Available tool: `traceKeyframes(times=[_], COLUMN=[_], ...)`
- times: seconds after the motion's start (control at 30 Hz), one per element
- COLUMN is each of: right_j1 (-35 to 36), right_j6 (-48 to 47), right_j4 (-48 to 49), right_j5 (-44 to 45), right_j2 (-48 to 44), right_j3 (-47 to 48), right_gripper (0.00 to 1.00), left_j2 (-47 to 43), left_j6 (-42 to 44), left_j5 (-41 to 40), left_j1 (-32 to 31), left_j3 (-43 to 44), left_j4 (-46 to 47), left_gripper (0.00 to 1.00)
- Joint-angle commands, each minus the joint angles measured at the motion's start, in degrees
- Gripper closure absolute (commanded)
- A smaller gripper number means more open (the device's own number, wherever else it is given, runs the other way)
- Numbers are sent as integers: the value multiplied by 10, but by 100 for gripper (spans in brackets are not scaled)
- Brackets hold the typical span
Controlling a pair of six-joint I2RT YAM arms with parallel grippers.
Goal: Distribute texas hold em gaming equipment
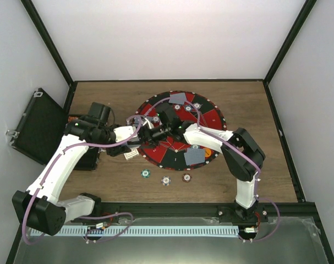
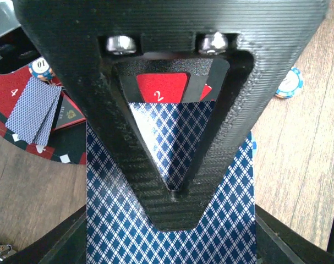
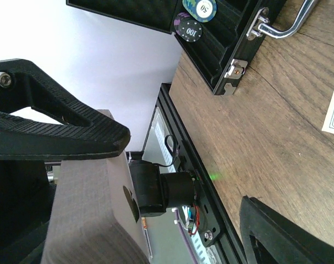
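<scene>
My left gripper (image 2: 175,192) is shut on a stack of blue-checked playing cards (image 2: 222,220), held over the left edge of the mat (image 1: 146,133). My right gripper (image 1: 157,131) meets it there; in the right wrist view its fingers (image 3: 56,132) stand wide apart, open (image 3: 186,170), with a blurred grey slab (image 3: 84,220) beside the upper finger. Three card pairs (image 1: 180,99) (image 1: 194,157) lie on the mat, each with poker chips (image 1: 196,105) nearby. Three chips (image 1: 146,174) (image 1: 166,180) (image 1: 186,177) lie on the wood in front of the mat.
The round red-and-black mat (image 1: 213,118) covers the table's middle. The open black case (image 1: 34,126) stands at the left, with chips (image 3: 189,26) in it. White slips (image 1: 131,155) lie by the mat's left edge. Black frame posts line the table sides.
</scene>
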Motion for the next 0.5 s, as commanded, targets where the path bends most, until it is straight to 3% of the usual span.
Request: traceKeyframes(times=[0.0, 0.47], right_j1=[-16, -47], right_j6=[6, -15], right_j4=[-6, -35], right_j5=[6, 24], right_j2=[6, -31], right_j3=[-5, -40], right_gripper=[29, 48], left_j2=[-4, 0], left_j6=[2, 0], left_j5=[20, 22], left_j1=[1, 0], left_j3=[15, 17], left_j4=[7, 6], left_gripper=[95, 95])
